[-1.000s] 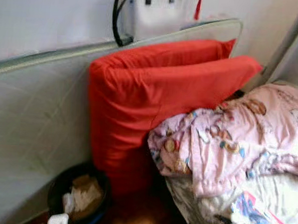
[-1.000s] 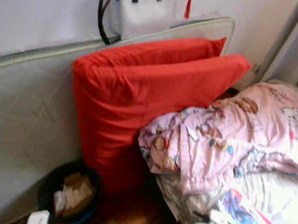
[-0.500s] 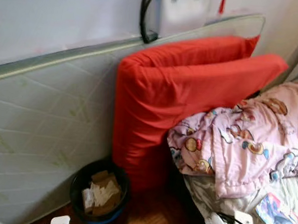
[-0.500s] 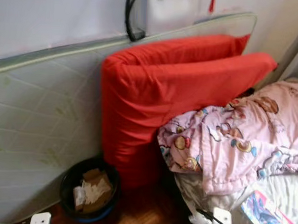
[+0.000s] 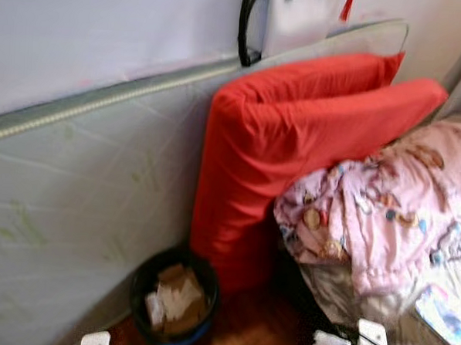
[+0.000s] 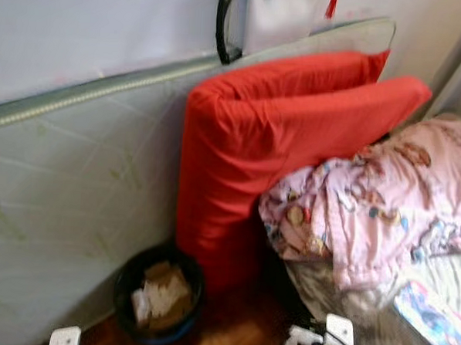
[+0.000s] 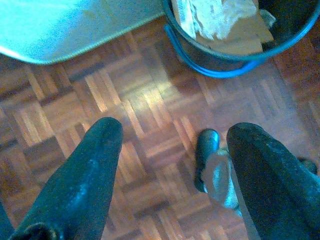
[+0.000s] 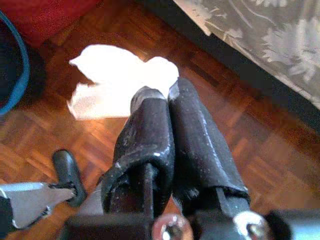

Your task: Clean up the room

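The left gripper [image 7: 170, 165] hangs over the parquet [image 7: 125, 100] with fingers apart, just short of the bin [image 5: 173, 305] of paper scraps. The right gripper [image 8: 167, 107] is pinched on a white tissue [image 8: 117, 80] above the floor by the bed [image 8: 260, 40]

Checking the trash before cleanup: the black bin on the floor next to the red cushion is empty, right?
Not empty. The left eye view shows the black bin holding cardboard and crumpled paper. It does stand on the floor next to the red cushion.
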Controlling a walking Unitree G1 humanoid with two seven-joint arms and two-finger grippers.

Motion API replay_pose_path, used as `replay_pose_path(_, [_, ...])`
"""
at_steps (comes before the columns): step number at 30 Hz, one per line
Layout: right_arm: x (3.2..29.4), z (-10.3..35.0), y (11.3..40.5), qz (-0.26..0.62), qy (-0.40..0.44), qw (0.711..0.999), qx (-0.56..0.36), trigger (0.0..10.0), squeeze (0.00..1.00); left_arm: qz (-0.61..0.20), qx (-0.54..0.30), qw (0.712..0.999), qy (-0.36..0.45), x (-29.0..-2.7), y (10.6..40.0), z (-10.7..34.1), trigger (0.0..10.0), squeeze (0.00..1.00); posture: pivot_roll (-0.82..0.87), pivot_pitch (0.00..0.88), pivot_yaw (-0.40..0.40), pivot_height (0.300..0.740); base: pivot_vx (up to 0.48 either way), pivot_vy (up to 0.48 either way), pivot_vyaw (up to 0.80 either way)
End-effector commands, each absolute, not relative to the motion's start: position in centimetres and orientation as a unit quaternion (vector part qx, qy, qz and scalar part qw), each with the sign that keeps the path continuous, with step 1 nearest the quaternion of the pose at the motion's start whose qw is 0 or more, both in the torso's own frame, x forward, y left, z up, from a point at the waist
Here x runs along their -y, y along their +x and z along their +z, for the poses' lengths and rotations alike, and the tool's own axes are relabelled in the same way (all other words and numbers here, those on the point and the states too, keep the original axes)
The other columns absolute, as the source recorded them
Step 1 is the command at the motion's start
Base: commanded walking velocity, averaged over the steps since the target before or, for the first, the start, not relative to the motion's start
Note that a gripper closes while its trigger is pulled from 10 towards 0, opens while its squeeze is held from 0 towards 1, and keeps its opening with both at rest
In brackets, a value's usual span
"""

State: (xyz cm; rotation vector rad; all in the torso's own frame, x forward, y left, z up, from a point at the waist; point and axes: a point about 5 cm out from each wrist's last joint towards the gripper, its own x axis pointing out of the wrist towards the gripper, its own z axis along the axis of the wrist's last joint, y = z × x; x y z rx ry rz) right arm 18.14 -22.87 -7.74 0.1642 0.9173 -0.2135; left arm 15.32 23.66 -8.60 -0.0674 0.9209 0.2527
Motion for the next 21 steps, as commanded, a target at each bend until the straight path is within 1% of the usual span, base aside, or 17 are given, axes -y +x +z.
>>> replay_pose_path(1, [23.3,-7.8,17.7,-0.105,0.071,0.885,-0.447,10.0,0.0,0.114,-0.449,0.885,-0.029,-23.2,15.3,-8.7,10.0,0.0,-0.01,0.0,0.007,0.74,0.0,0.311,0.0])
replay_pose_path(7, [23.4,-7.8,17.8,-0.102,0.066,0.885,-0.449,10.0,0.0,0.115,-0.45,0.885,-0.028,-23.4,15.1,-8.8,10.0,0.0,0.0,0.0,0.005,0.74,0.0,0.307,0.0])
replay_pose_path(13, [23.3,-7.8,17.8,-0.099,0.064,0.886,-0.449,10.0,0.0,0.119,-0.451,0.884,-0.026,-24.2,14.6,-8.7,10.0,0.0,0.0,0.0,0.008,0.74,0.0,0.309,0.0])
replay_pose_path(21, [22.9,-7.7,18.3,-0.094,0.065,0.888,-0.445,10.0,0.0,0.116,-0.445,0.888,-0.019,-24.9,15.1,-8.4,10.0,0.0,0.0,0.0,0.019,0.74,0.0,0.306,0.0])
